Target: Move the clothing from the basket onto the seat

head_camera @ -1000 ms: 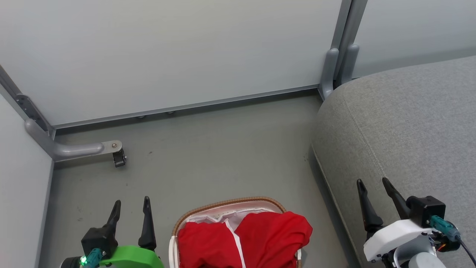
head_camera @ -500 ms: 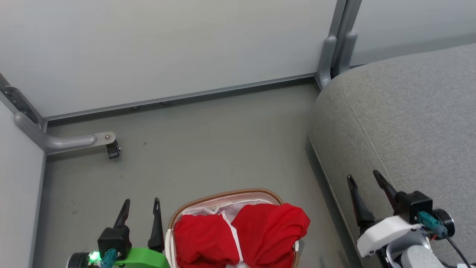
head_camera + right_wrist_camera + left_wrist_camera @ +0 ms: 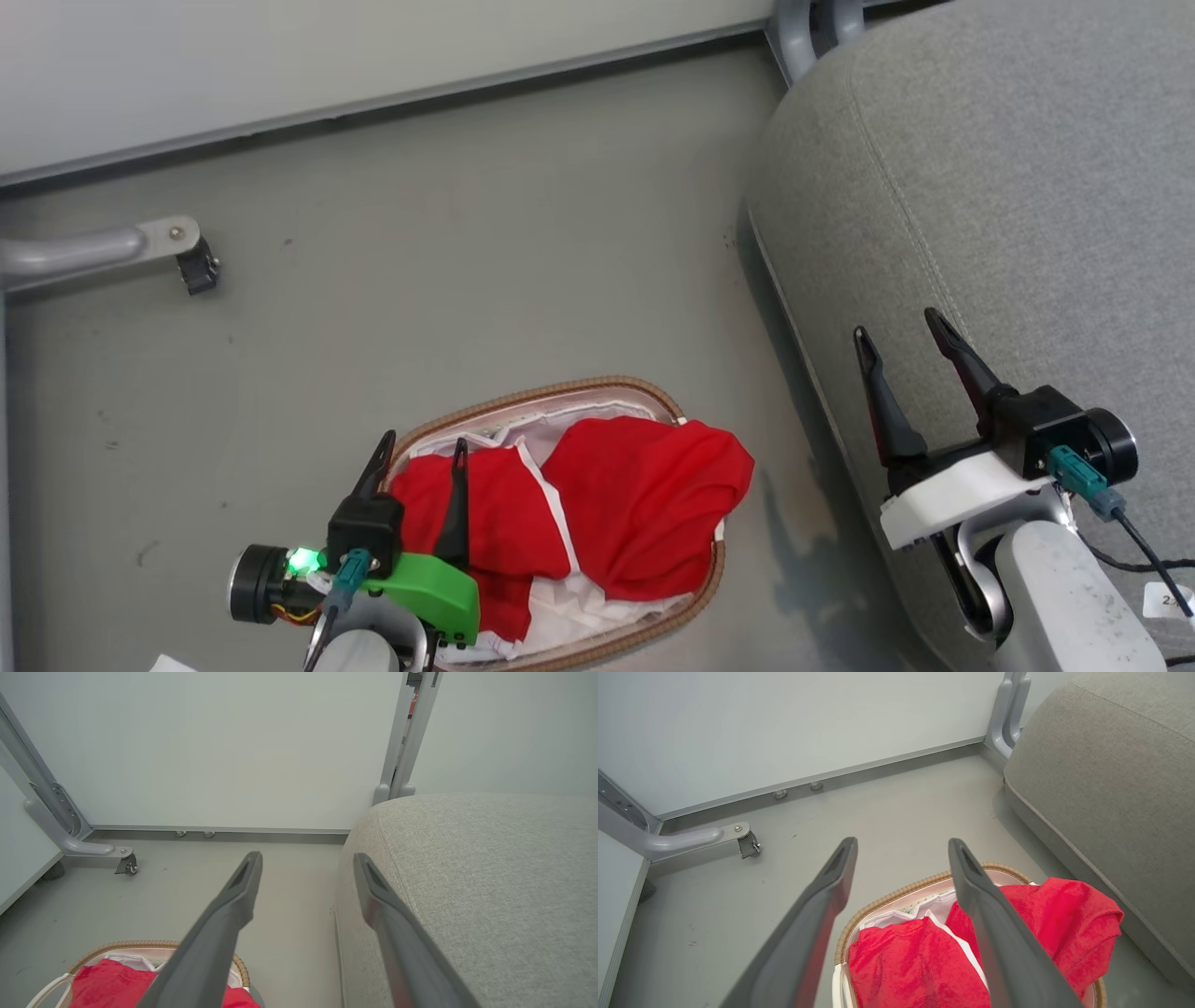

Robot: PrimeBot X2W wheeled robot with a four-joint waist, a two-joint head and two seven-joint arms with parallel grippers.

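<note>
The basket [image 3: 560, 389] sits on the floor with a brown woven rim and white liner. Red clothing [image 3: 644, 499] fills it, one piece draped over the right rim. My left gripper [image 3: 422, 450] hovers open over the basket's left side, its fingers above the left red garment [image 3: 499, 523]. In the left wrist view the clothing [image 3: 915, 966] and the basket rim [image 3: 896, 893] lie below the open fingers [image 3: 826, 896]. My right gripper [image 3: 898, 329] stands open above the front edge of the grey seat [image 3: 1036, 187], holding nothing. The right wrist view shows the seat [image 3: 490, 868] and the basket rim [image 3: 121, 945].
A pale wall panel [image 3: 280, 56] with a metal base rail runs behind. A grey bracket with a black caster [image 3: 191, 266] stands on the floor at the left. A grey post [image 3: 808, 23] rises beside the seat's corner. Bare grey floor [image 3: 485, 252] lies between basket and wall.
The head camera has tilted down, so the whole scene has slid up the view. The left gripper has moved right, over the basket's left side. Both grippers stay open.
</note>
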